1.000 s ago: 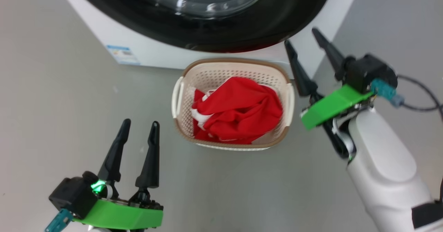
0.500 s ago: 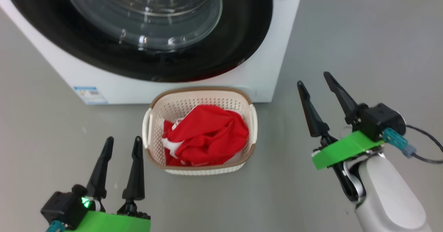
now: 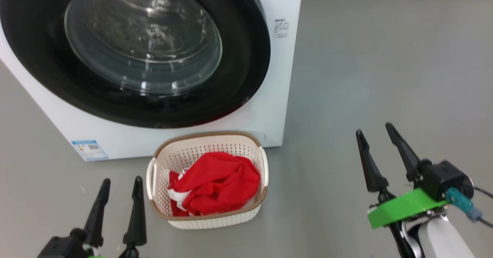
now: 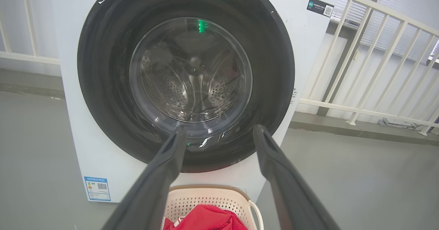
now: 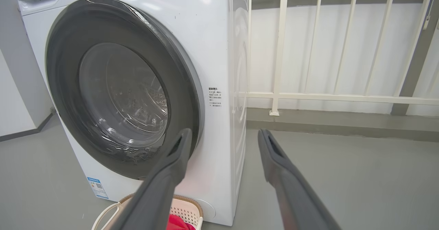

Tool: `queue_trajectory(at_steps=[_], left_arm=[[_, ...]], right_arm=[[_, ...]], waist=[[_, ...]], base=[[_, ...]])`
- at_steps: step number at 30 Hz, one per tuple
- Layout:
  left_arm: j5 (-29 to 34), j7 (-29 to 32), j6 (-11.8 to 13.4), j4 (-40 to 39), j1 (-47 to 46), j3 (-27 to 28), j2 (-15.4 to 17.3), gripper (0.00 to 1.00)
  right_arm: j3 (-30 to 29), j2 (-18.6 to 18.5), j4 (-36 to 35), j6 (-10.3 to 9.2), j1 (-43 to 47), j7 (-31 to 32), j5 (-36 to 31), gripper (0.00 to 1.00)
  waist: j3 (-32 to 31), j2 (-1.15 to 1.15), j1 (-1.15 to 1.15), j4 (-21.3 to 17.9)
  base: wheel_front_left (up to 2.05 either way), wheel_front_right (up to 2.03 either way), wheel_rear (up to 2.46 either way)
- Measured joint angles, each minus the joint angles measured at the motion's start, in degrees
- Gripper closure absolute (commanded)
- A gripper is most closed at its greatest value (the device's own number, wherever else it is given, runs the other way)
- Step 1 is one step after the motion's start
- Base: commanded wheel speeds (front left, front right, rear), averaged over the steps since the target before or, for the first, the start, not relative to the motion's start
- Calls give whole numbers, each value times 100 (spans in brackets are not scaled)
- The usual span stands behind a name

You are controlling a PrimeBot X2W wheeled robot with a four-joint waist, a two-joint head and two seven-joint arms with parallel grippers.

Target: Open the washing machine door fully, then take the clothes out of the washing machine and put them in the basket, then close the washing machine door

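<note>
The washing machine (image 5: 212, 51) stands on a grey floor (image 5: 343, 161), with the washing machine door (image 5: 116, 89) closed flat against its front. At its foot sits the basket (image 5: 187, 206), and a scrap of the clothes (image 5: 176, 223) shows red inside. A white railing (image 5: 281, 51) runs beside the machine. The right gripper (image 5: 223, 134), fingers spread and empty, hovers before the machine's front corner.

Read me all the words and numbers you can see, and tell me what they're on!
Nothing can be read for sure.
Blue label, QR code, low on the front of the washing machine: too small.
Black sticker, QR code, its top corner: blurred.
Small black print beside the washing machine door: too small.
</note>
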Motion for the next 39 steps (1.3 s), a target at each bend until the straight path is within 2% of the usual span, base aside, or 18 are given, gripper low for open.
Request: queue_trajectory(at_steps=[14,29,30,39], left_arm=[[32,0,-12,142,415,211,0,0],[108,0,-11,102,540,289,-1,0],[130,1,-10,100,541,292,-4,100],[12,92,-8,666,719,223,-138,100]], right_arm=[[7,-58,-592,0,961,1,31,0],[-23,-47,-702,0,1195,3,29,0],[-22,-44,-688,1,1196,4,27,100],[45,68,-111,1,1550,44,129,100]], waist=[[-518,0,0,-109],[-638,0,0,-45],[-637,0,0,-42],[-631,0,1,-39]], base=[[0,0,0],[0,0,0],[0,0,0],[0,0,0]])
